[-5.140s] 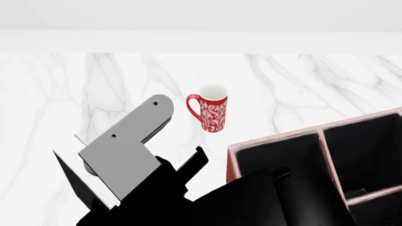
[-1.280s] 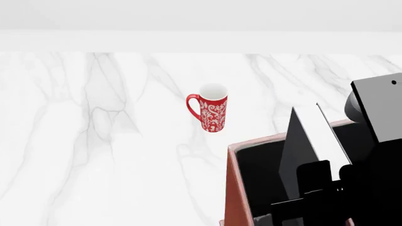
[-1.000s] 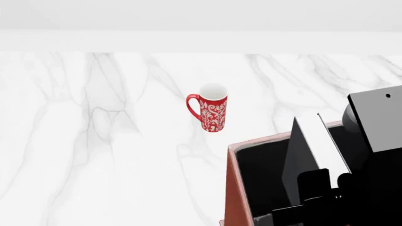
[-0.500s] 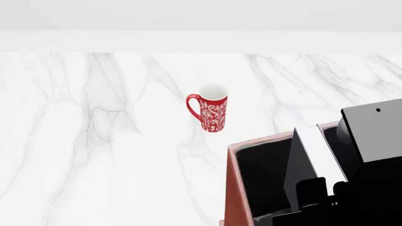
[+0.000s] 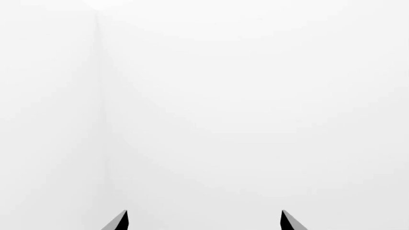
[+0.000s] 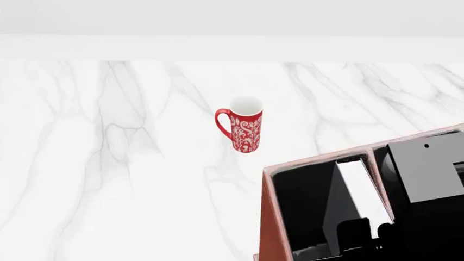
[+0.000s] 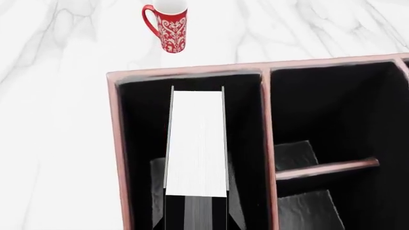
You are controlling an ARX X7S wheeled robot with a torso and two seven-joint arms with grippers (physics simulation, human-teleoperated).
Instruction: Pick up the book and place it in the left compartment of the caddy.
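From the left wrist camera, only a blank white surface shows, with two dark fingertips [image 5: 118, 221] of the left gripper [image 5: 203, 221] poking in at the frame's edge. They stand well apart with nothing between them, so that gripper is spread and holds nothing.

Over the marble table [image 6: 108, 163], the head view shows a red-and-white patterned mug [image 6: 245, 124] standing upright, apart from the caddy [image 6: 267, 206] and beyond its far-left corner. The right arm's grey and black housing covers much of the caddy's right side. The book [image 6: 359, 187] is held on edge inside the left compartment [image 6: 305, 201], white page edge up, clear of the divider. The right gripper [image 6: 364, 232] sits at the book's near end, its dark fingers on either side.

Looking down from the right wrist camera, the book [image 7: 197, 143] fills the middle of the left compartment [image 7: 137, 143] lengthwise, clear of both walls. The right gripper [image 7: 197, 221] is pinching its near end, fingers pressed to both covers. The mug [image 7: 167, 24] stands beyond the caddy's [image 7: 265, 143] far wall.
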